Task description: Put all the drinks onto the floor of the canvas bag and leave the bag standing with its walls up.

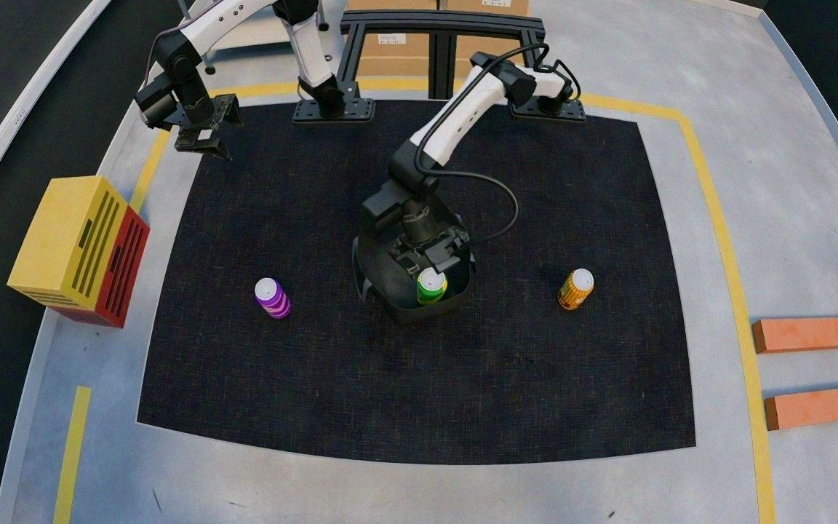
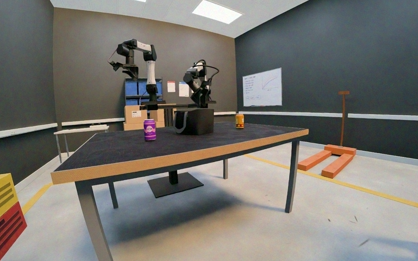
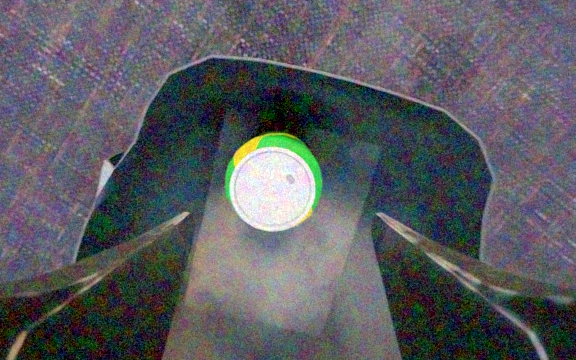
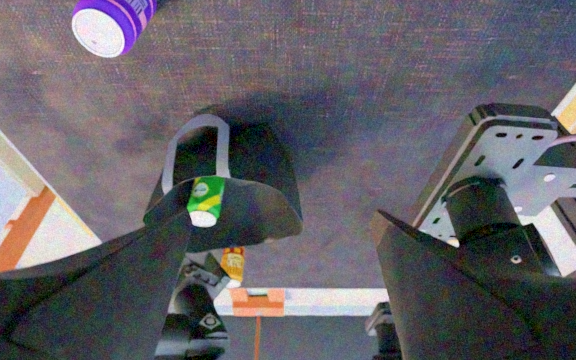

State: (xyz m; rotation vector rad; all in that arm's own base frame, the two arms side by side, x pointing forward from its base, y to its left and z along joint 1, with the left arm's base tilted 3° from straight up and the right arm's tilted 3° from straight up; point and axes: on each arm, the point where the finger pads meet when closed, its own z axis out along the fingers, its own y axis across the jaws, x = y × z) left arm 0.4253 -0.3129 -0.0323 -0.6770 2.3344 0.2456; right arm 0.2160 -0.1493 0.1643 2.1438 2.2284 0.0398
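One drink is in the bag and two wait outside. The green can (image 1: 431, 294) (image 3: 288, 142) (image 4: 206, 195) stands upright inside the bag (image 1: 409, 311) (image 2: 200, 122) (image 3: 460, 145) (image 4: 273, 155), whose walls are up. Our left gripper (image 1: 428, 263) (image 3: 283, 218) is over it with the fingers spread wide, holding nothing; our right gripper (image 1: 214, 133) (image 2: 132, 73) (image 4: 281, 214) hangs high and away, also wide and free of any load. The purple can (image 1: 272, 298) (image 2: 150, 129) (image 4: 113, 25) and the orange can (image 1: 575, 290) (image 2: 240, 120) (image 4: 233, 262) both stand upright on the table (image 1: 409, 391) (image 2: 177, 158), on opposite sides of the bag.

We expect the cans to be stiff, smooth and, if full, fairly heavy for their size, so a light pinch might slip and a hard one might dent the side. We would take each round the middle of its body, fingers square on opposite sides, keeping it upright. The bag looks like the soft partner: its thin walls could fold if a finger snags the rim, so we'd lift our left fingers straight out before going sideways, and lower each can well inside.
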